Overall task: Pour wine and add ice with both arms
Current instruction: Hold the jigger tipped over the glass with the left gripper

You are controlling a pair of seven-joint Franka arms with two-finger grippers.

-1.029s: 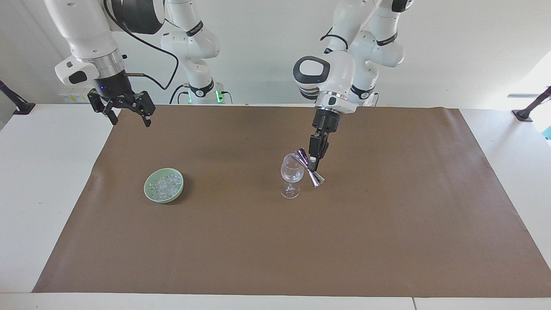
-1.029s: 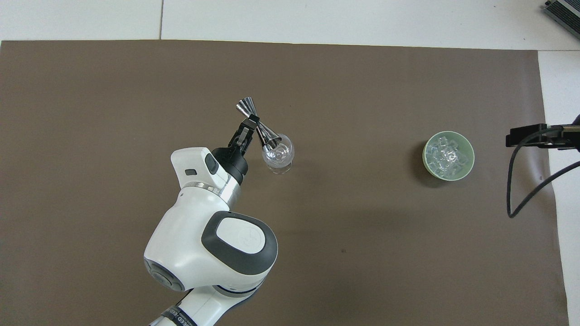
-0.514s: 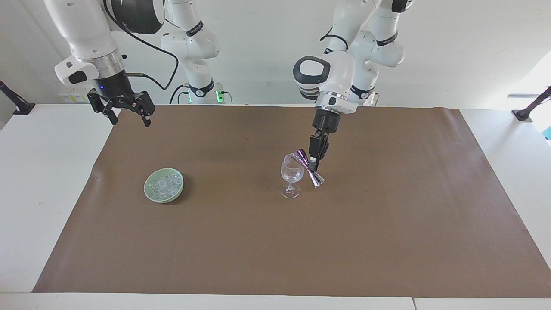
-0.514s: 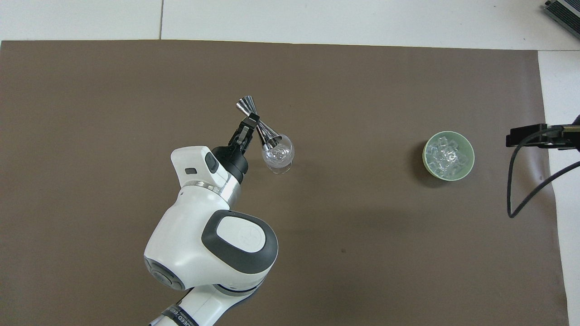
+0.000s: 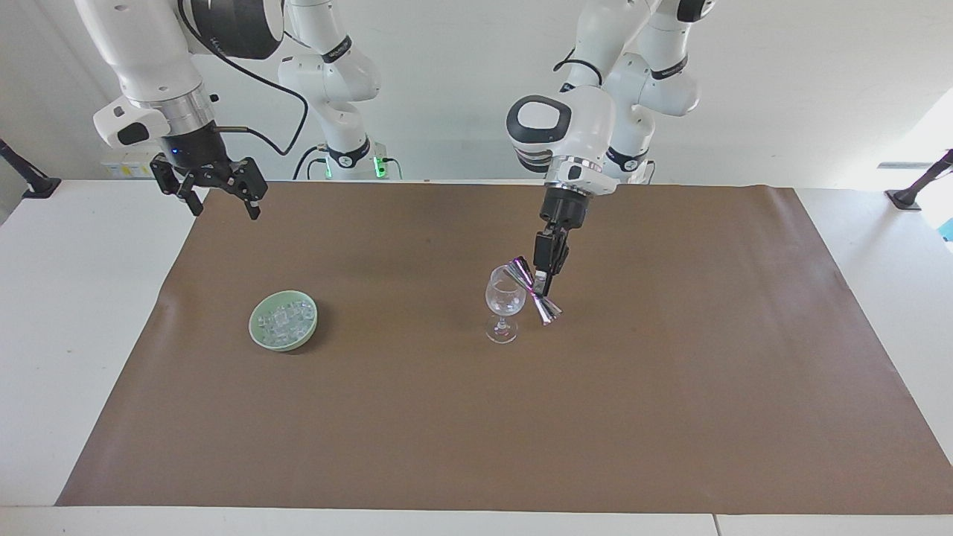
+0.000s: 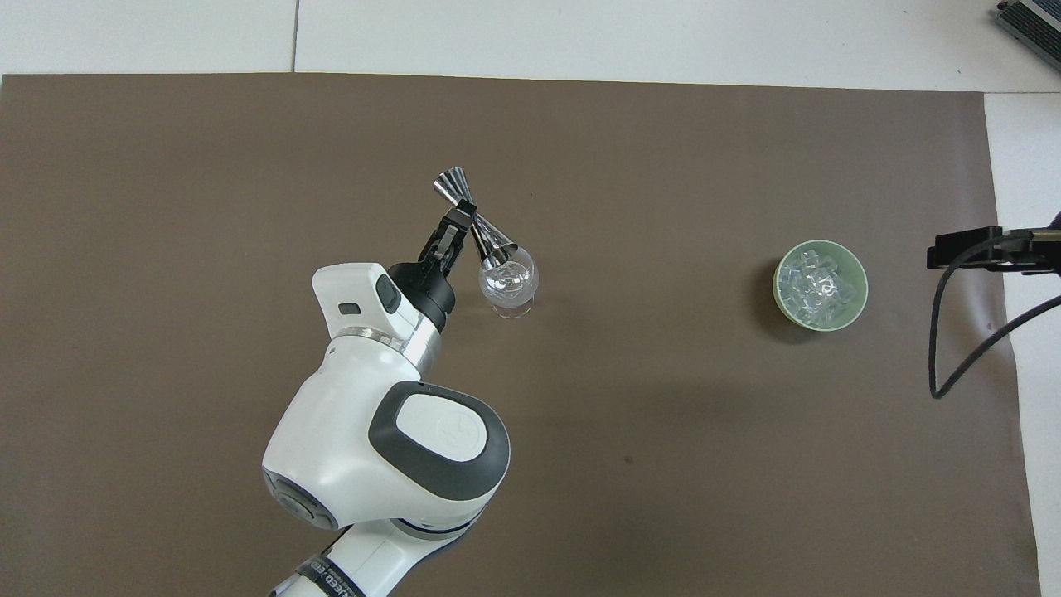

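My left hand (image 5: 545, 277) pinches the tilted measuring cup (image 5: 533, 291), mouth over the glass (image 5: 505, 301); my spread right hand (image 5: 211, 195) waits, nearer the ice (image 5: 284, 318).

I count one wine glass (image 5: 505, 301), one steel double-ended jigger (image 5: 534, 291), and one green bowl (image 5: 283, 321) heaped with ice (image 5: 284, 319) cubes too crowded to number. One brown mat (image 5: 670, 387) covers my desk (image 5: 67, 298). I have two arms, with one pincer each.
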